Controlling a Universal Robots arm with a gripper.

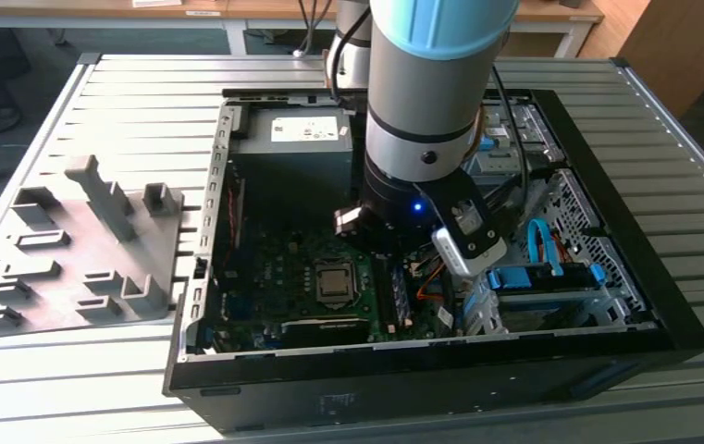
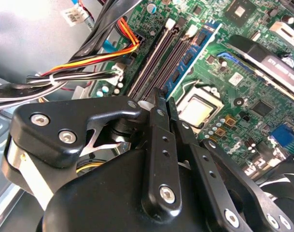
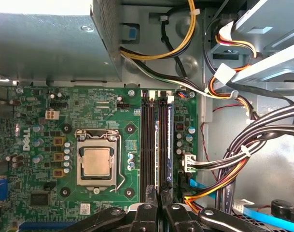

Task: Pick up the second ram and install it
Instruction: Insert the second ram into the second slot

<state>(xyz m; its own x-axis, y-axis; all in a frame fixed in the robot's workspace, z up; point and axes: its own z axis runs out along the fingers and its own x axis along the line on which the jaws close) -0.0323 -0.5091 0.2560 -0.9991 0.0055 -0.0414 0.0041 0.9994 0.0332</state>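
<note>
- An open computer case (image 1: 648, 314) sat on the slatted bench (image 1: 142, 83), its motherboard (image 3: 103, 111) exposed.
- The arm (image 1: 432, 102) reached down into the case over the memory slots (image 3: 147, 140).
- The gripper (image 3: 155, 209) was nearly closed on the end of the second ram (image 3: 157, 154), which stood on edge in a slot, its long axis running straight away from the fingertips, parallel to the neighbouring module (image 3: 170, 140).
</note>
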